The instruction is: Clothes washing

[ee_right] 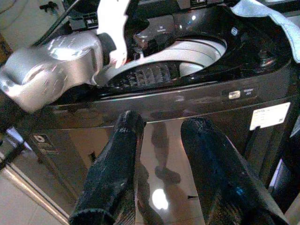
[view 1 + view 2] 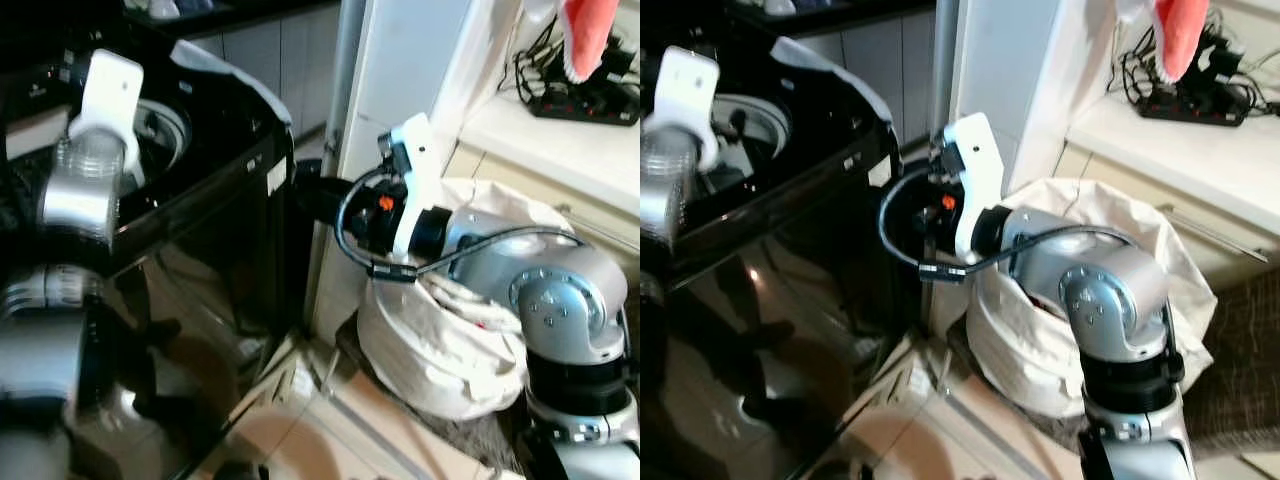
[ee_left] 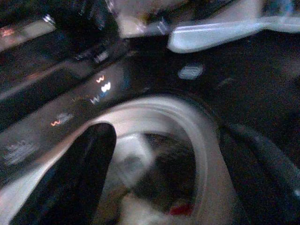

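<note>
Black top-loading washing machine (image 2: pixel 200 230) at the robot's left, lid area open, pale drum ring (image 1: pixel 187 54) exposed. Inside the drum (image 3: pixel 154 187): a blurred heap of laundry, pale and dark, with a small red patch low down; individual items not distinguishable. Light blue-grey cloth (image 1: pixel 267 18) draped over the machine's far top corner.

Left gripper (image 3: pixel 140 154) poised over the drum mouth, pointing nearly level; one dark finger (image 3: pixel 70 178) clear, the other blurred at the frame edge, well apart, nothing seen between them. Open, empty.

Right gripper (image 1: pixel 161 168) held in front of the machine's glossy front panel, below the top edge; fingers (image 1: pixel 112 173) parted with a clear gap, gripping nothing.

White fabric laundry bag (image 2: pixel 440 350) on a dark fabric surface at the robot's right, against a white cabinet (image 2: pixel 420 80), just beside the machine. Mouth open; white cloth bunched inside, partly hidden by the right arm.

Power strip (image 2: pixel 590 100) with cables on the counter behind; pink-orange item (image 2: pixel 585 35) hanging above it.
</note>
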`<state>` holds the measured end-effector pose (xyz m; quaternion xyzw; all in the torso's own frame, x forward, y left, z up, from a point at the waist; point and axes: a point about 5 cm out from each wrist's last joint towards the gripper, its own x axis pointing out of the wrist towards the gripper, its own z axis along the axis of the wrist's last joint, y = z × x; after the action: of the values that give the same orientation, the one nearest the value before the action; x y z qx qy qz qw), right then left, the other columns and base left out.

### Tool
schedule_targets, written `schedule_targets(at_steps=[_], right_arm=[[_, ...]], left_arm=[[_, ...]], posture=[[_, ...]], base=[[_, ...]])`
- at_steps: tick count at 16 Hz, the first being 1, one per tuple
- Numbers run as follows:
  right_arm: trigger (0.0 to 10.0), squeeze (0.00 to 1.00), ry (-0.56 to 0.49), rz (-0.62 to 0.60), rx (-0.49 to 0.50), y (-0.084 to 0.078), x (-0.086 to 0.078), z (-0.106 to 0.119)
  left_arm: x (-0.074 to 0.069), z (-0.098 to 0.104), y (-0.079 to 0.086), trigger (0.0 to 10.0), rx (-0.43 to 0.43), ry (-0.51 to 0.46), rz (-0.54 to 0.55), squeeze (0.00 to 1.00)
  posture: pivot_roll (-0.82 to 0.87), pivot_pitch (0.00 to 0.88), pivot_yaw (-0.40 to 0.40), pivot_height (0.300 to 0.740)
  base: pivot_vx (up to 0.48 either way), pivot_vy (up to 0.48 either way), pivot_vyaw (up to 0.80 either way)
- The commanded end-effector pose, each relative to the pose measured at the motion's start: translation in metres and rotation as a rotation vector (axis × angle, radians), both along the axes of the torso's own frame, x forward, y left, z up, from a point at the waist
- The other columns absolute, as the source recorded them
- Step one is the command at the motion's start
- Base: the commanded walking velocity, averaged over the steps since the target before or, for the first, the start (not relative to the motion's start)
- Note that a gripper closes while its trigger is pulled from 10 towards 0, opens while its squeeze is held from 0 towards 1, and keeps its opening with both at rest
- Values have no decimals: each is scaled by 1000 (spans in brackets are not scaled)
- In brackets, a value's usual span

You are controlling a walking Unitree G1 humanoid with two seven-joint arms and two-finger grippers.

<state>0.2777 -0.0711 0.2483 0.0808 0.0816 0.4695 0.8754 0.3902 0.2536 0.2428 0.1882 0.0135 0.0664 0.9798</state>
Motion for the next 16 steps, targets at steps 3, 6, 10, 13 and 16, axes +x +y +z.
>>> schedule_targets(at_steps=[3,6,10,13,16], right_arm=[[10000,0,-57,-319,-41,-29,28,-2],[10000,0,-74,-635,-212,-74,51,-22],[10000,0,5,-933,-348,-136,72,-57],[10000,0,117,-1020,-330,-170,81,-93],[10000,1000,183,-1025,-362,-181,86,-114]], left_arm=[[-14,12,-59,10000,-140,-367,-219,0],[-36,-27,-105,10000,-303,-227,-359,0],[-53,-73,-127,10000,-259,-21,-487,0],[-69,-96,-128,10000,-293,139,-525,0],[-80,-92,-137,10000,-192,69,-660,0]], posture=[[23,0,-56,740],[28,0,-61,740],[22,0,-57,740],[27,0,-48,740],[47,0,-60,740]], base=[[0,0,0],[0,0,0],[0,0,0],[0,0,0],[0,0,0]])
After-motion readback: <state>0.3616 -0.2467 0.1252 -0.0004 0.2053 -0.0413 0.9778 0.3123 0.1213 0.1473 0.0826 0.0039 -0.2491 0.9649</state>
